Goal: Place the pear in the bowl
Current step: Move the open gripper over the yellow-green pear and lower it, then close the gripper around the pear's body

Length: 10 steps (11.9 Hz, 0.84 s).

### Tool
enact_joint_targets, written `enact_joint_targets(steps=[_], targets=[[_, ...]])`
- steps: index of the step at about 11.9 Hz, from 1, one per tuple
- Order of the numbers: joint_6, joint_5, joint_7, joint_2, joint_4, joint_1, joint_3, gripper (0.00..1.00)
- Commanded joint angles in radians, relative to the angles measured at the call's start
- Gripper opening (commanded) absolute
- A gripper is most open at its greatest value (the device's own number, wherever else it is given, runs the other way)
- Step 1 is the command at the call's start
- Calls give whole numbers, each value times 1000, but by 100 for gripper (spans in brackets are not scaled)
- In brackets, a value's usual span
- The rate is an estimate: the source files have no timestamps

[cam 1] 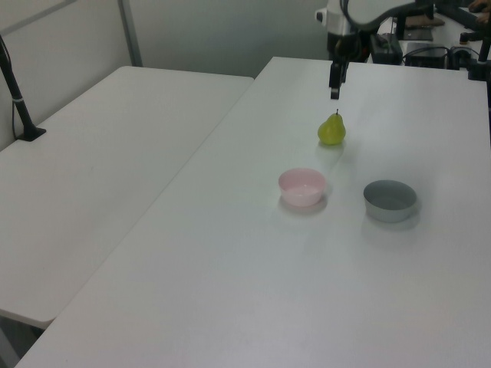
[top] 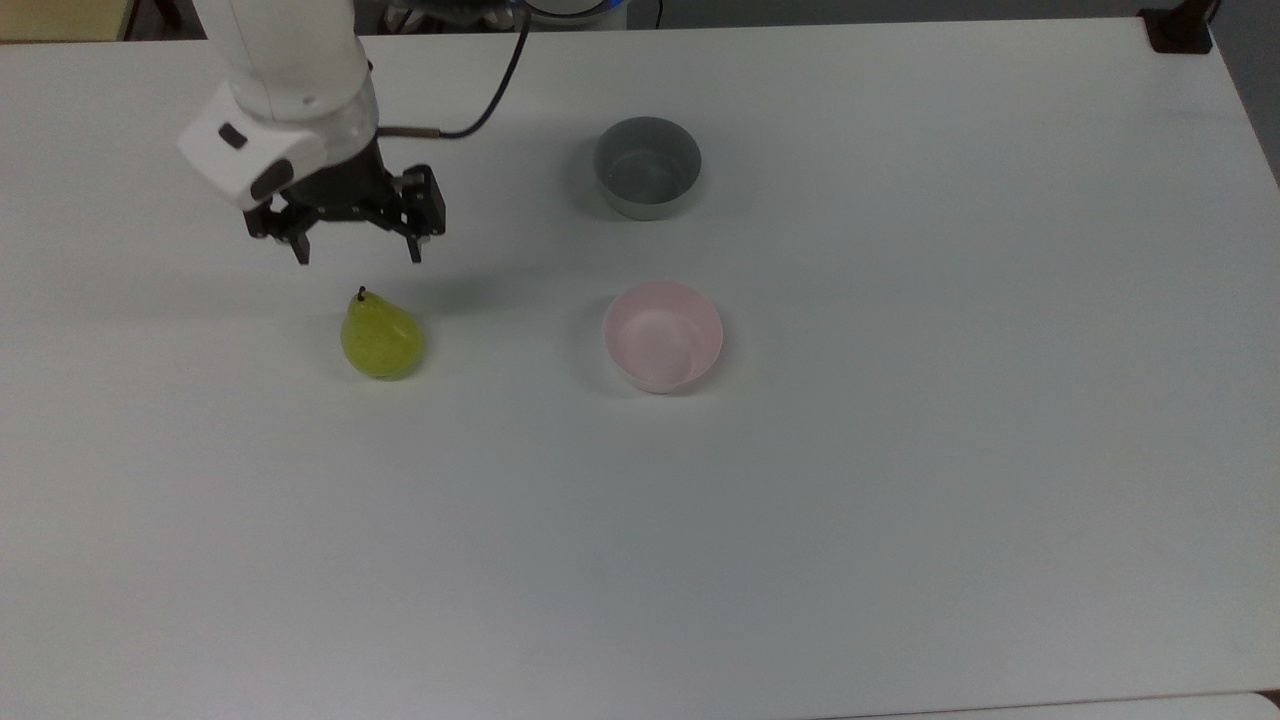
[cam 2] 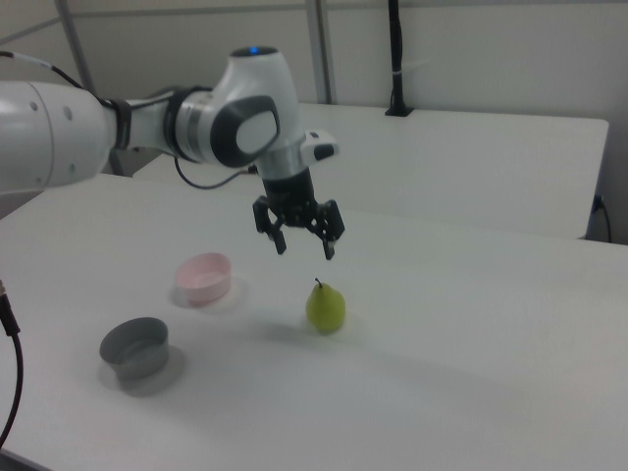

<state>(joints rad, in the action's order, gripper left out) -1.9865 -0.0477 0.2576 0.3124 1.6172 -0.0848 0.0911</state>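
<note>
A: Starting nearest the camera in the right view, what sits on the desk [cam 2: 471, 373]?

B: The grey bowl [cam 2: 134, 350] comes first, standing at the right view's left. Behind it is the pink bowl [cam 2: 204, 276], and level with that, toward the right view's middle, the pear [cam 2: 325, 306] stands upright on its base with its dark stem up.

A: Is the pear anywhere near its bowl?

B: No. In the top view the pear [top: 380, 335] sits well apart from the pink bowl [top: 662, 335], with bare desk between them. The pink bowl looks empty.

A: And the hand?

B: The hand [cam 2: 300, 239] hangs in the air above the pear and a little behind it, its two fingers spread wide and pointing down, gripping nothing. In the top view the hand [top: 357, 248] sits just beyond the stem; in the left view the hand [cam 1: 334, 86] hovers clear above the fruit.

A: So how much is done?

B: Judging from this, only the approach. Nothing is grasped yet. The descent, the grip, the carry across to the pink bowl and the release all remain.
</note>
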Motion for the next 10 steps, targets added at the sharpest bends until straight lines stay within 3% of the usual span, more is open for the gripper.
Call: enact_joint_targets(steps=[1,10], targets=[[-95,-6,48,31,75,-3,-1,100],[-199,-18,45,125,73,-13,1,100]])
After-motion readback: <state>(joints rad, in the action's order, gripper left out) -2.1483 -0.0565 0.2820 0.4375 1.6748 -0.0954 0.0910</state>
